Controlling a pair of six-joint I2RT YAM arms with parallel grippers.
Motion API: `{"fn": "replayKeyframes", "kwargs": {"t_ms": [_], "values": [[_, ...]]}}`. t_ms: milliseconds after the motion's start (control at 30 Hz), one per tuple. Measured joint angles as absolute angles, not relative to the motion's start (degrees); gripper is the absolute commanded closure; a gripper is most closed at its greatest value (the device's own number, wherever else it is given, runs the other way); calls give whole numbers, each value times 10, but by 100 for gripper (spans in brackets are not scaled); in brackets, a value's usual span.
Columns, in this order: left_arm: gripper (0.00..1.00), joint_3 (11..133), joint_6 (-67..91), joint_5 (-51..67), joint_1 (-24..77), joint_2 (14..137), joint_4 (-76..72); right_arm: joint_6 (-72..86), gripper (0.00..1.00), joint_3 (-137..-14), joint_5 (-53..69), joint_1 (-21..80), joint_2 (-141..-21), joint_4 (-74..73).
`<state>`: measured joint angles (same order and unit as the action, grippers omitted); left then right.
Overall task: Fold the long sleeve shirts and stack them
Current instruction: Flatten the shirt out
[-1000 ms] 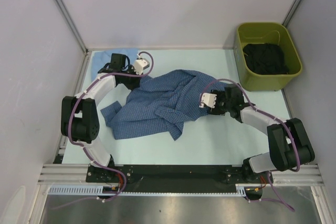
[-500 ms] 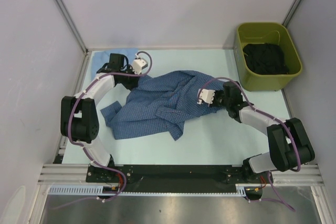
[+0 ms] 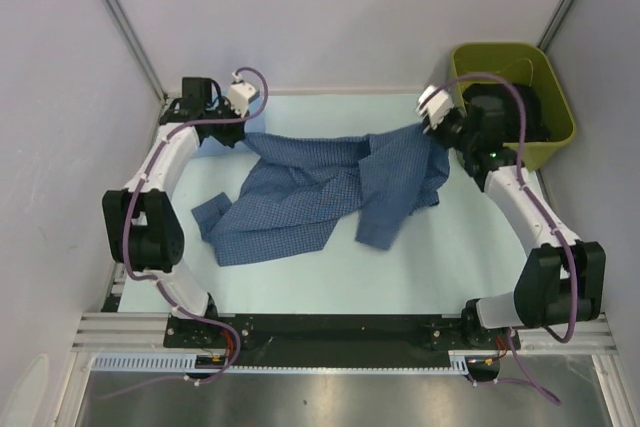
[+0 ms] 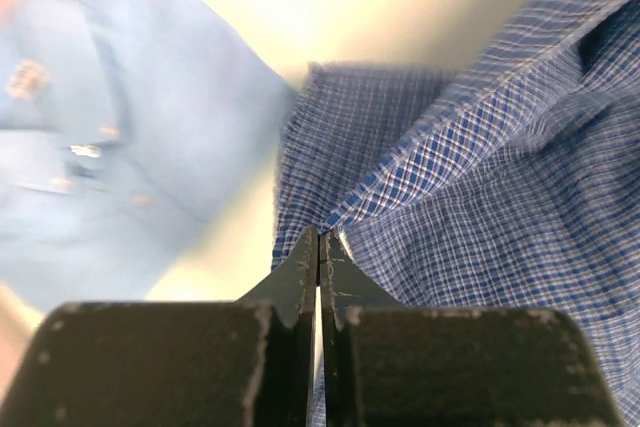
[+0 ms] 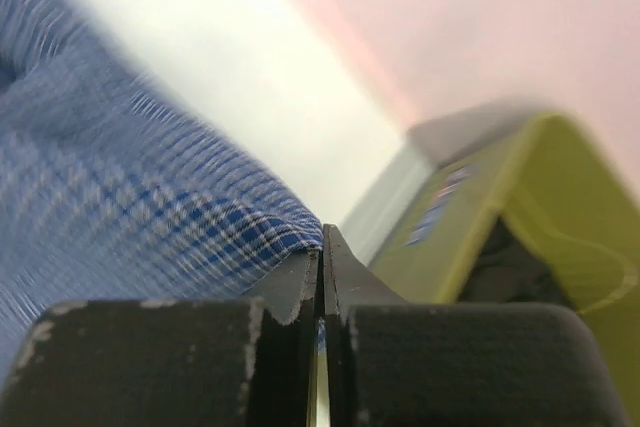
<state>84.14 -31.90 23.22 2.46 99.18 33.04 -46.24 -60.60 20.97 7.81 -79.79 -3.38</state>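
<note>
From the near edge of the table (image 3: 300, 277) looking outward, I judged the job partly done: one shirt had already been folded, but nothing was stacked.

Closest to me lay the lower part of the checked shirt (image 3: 320, 192). It was rumpled on the mat, with one flap spread toward the left and a loose sleeve or tail drooping at the middle. The cloth was medium blue with a fine check, soft and limp, and it creased wherever it touched down.

Farther back, its upper edge was drawn out in a sagging line between the two arms. The left gripper (image 4: 318, 237) had its jaws pressed together on a seamed edge of that cloth. The right gripper (image 5: 322, 232) was likewise pinched tight on a corner of it, held up off the table. To my eye this was the spreading step, getting the garment open before any fold. Flattening it, folding it and setting it down were all left to do.

Beyond the left gripper, by the far left corner, the pale blue shirt (image 4: 120, 167) lay on the table. It was blurred, but I could tell that it was folded. At the far right stood the green bin (image 3: 555, 142) with dark cloth (image 3: 525, 117) inside, just beside the right gripper.
</note>
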Motion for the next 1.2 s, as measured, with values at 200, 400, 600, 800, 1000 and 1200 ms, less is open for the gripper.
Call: {"fn": "replayKeyframes", "kwargs": {"t_ms": [200,400,600,800,1000,1200], "values": [[100,950,-312,212,23,952,358,-321,100,-737,232,33,-773,-36],[100,980,-304,172,23,851,332,-218,100,-839,237,6,-766,-29],[100,980,-284,140,27,779,279,-157,100,-910,234,-4,-764,-16],[100,998,-263,135,28,741,268,-126,100,-971,223,-4,-751,-18],[100,1003,-249,139,31,656,257,-123,100,-997,203,-4,-678,-22],[100,1035,-249,148,33,545,237,-146,100,-1018,182,-4,-565,-14]]}}
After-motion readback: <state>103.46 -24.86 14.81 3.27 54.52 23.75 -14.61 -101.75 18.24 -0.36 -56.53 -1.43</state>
